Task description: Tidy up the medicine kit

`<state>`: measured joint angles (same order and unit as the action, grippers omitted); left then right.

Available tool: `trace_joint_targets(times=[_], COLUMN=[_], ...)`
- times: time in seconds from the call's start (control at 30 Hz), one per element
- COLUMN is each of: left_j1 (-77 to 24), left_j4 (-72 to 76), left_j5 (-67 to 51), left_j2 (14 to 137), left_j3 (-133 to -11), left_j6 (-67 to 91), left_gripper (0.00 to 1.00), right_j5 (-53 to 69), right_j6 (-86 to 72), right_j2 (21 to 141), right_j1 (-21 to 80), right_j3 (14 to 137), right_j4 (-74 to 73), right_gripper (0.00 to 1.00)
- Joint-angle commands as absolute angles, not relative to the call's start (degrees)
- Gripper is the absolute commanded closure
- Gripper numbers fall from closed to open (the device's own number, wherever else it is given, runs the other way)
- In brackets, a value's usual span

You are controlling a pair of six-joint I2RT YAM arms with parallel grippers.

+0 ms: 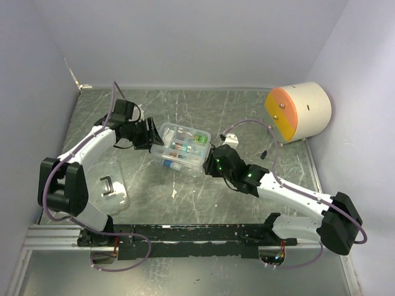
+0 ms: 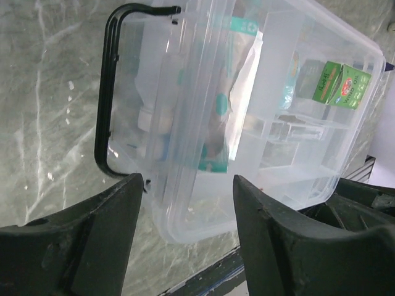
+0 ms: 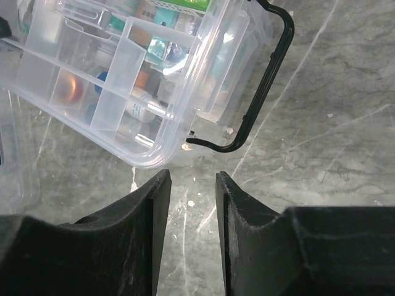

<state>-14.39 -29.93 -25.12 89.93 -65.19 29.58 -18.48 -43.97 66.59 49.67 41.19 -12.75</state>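
Left gripper [image 2: 188, 185]: jaws parted wide, nothing held; medicine kit [image 2: 185, 222] corner just ahead. Judged light, stiff, slick plastic, best gripped by rim wall. Right gripper [image 3: 192, 179]: narrowly parted, empty; black wire latch [image 3: 265, 86] just ahead.

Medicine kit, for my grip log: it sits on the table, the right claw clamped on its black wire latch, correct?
No. The medicine kit sits on the table, but the right claw is open, just short of the black wire latch; the right wrist view shows it.

medicine kit [image 1: 182, 147]: clr box, ctr table, open; divided tray [image 3: 92, 74] in, wire latches [image 3: 262, 92] swung out
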Motion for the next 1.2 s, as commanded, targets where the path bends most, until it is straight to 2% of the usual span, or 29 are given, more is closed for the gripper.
trace_joint_targets(times=[0.0, 0.1, 0.2, 0.27, 0.37, 0.43, 0.5, 0.67, 0.87, 1.0, 1.17], left_j1=[-14.7, -14.7, -14.7, -14.7, -14.3, -13.4, -12.2, -10.3, -9.6, -9.6, -9.6], left_j4=[-36.7, -41.7, -46.1, -48.3, -50.1, -49.2, -46.3, -40.8, -41.1, -37.3, -36.0], left_j5=[-21.1, -15.8, -4.7, 4.2, 17.9, 22.0, 21.9, 19.2, 23.7, 22.0, 21.8], left_j2=[84.5, 80.6, 75.8, 73.0, 68.2, 64.7, 61.4, 60.7, 67.0, 70.6, 73.3], left_j3=[-68.9, -70.9, -70.9, -69.1, -63.6, -59.1, -53.8, -44.1, -40.8, -38.1, -37.8], left_j6=[26.6, 25.3, 25.9, 28.6, 36.7, 41.1, 44.2, 47.9, 49.5, 48.8, 48.8], left_gripper=[0.26, 0.21, 0.16, 0.13, 0.13, 0.1, 0.06, 0.04, 0.08, 0.13, 0.15], right_j5=[-19.6, -19.4, -19.2, -19.3, -19.1, -18.6, -17.9, -16.1, -15.3, -15.2, -14.8], right_j6=[-44.6, -45.1, -45.4, -45.5, -45.7, -46.1, -46.3, -46.5, -46.8, -46.8, -46.8], right_j2=[63.7, 62.1, 60.9, 60.4, 60.1, 59.9, 59.7, 60.1, 59.6, 59.5, 60.0], right_j1=[49.8, 49.8, 49.9, 49.8, 49.8, 49.8, 49.8, 49.9, 49.9, 49.8, 49.8], right_j3=[41.7, 41.5, 40.9, 40.5, 39.6, 39.0, 38.4, 37.7, 36.5, 36.1, 35.9], right_j4=[-16.5, -17.1, -16.9, -16.5, -15.9, -15.3, -14.5, -13.5, -12.9, -12.7, -12.1], right_gripper=[0.64, 0.64, 0.63, 0.63, 0.63, 0.63, 0.63, 0.63, 0.63, 0.63, 0.63])
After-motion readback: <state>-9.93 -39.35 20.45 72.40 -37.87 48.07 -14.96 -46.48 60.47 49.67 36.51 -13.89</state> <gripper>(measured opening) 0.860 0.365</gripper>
